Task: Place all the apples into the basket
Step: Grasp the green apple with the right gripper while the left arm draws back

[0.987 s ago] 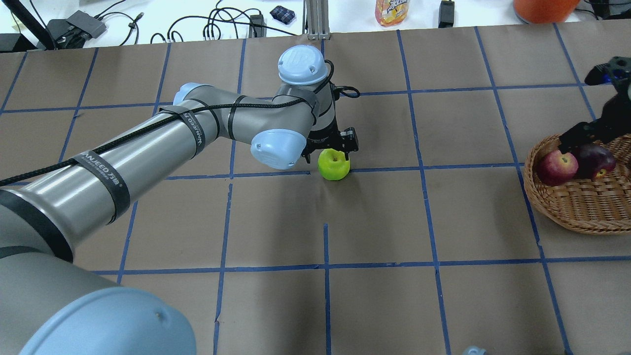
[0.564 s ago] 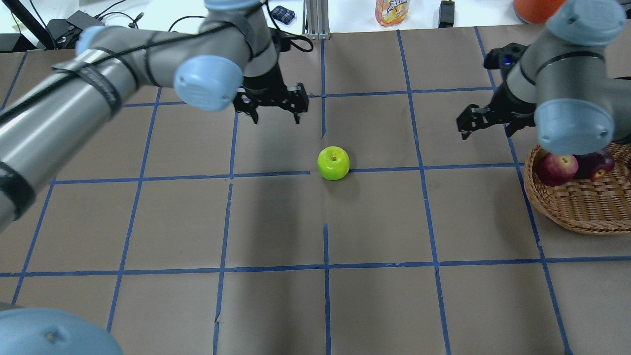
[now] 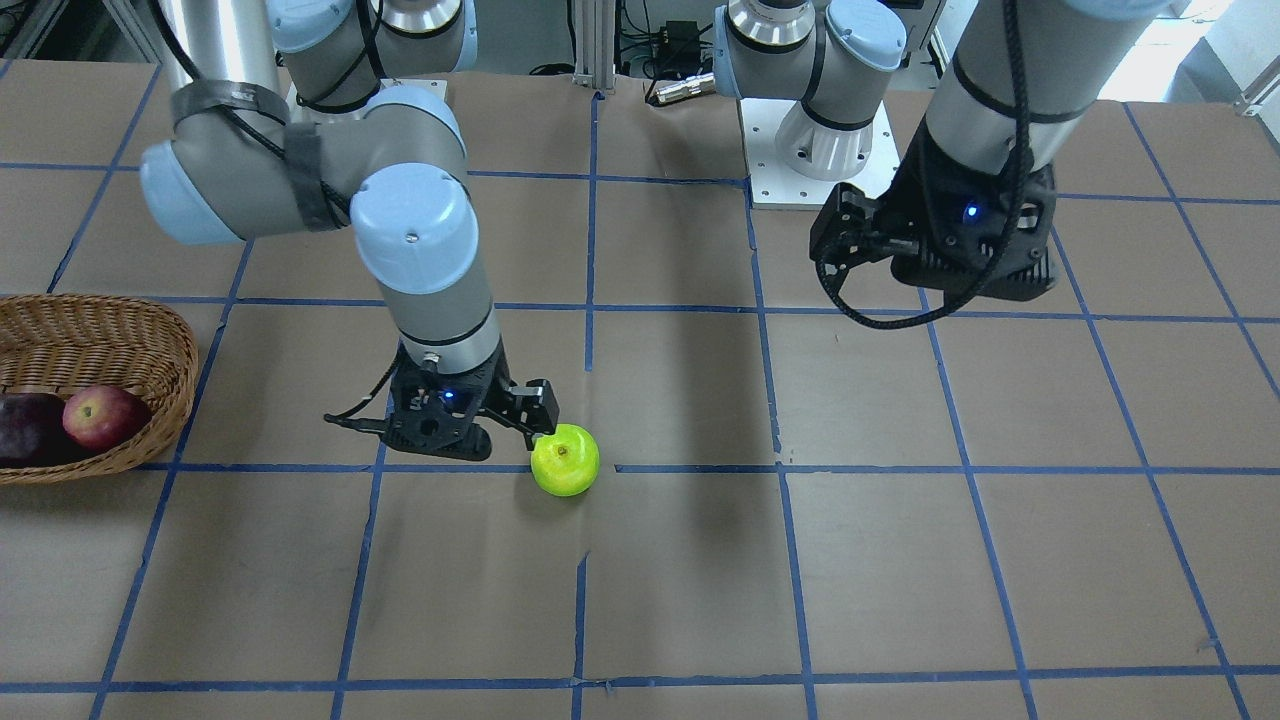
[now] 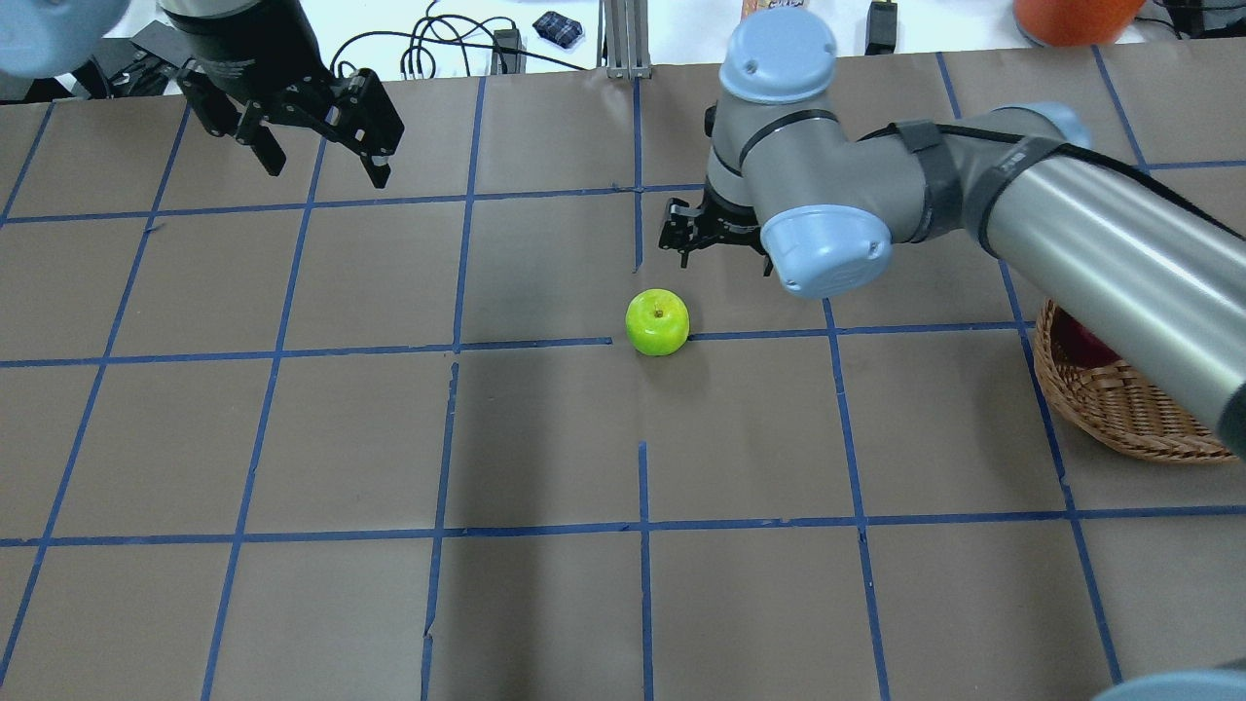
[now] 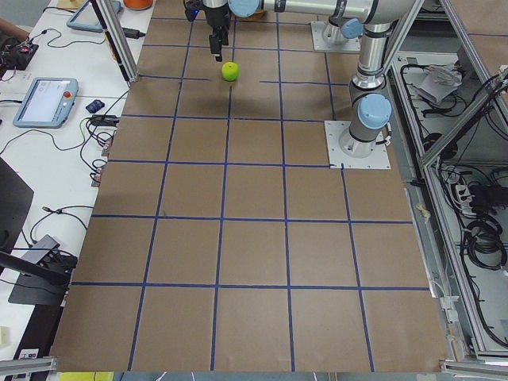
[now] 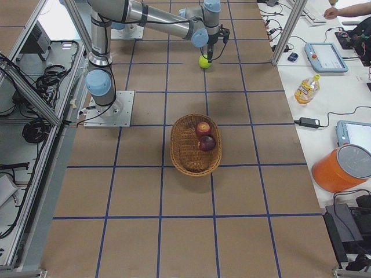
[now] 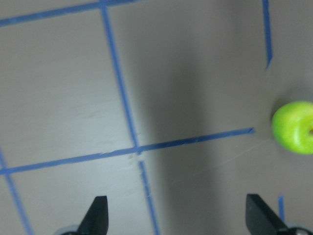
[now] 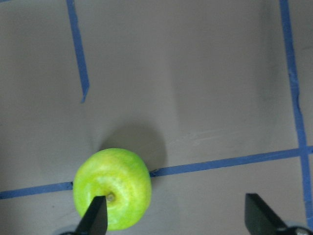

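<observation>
Green apple [image 4: 657,322] sits on the tabletop [image 4: 740,438], on a blue tape line and well apart from the basket [image 6: 185,156]. The basket holds the red apple [image 6: 203,128] and the maroon apple [image 6: 207,142].

I judge the green apple firm, smooth-skinned, light and prone to roll. It is best gripped across its widest girth.

Right gripper [image 8: 178,215] points down just beside it, fingers [image 8: 95,215] spread wide. In the right wrist view one finger overlaps the apple, so the apple is off-centre. I would shift sideways before closing.

Left gripper [image 4: 326,156] hangs raised, well apart, fingers spread, holding nothing.
</observation>
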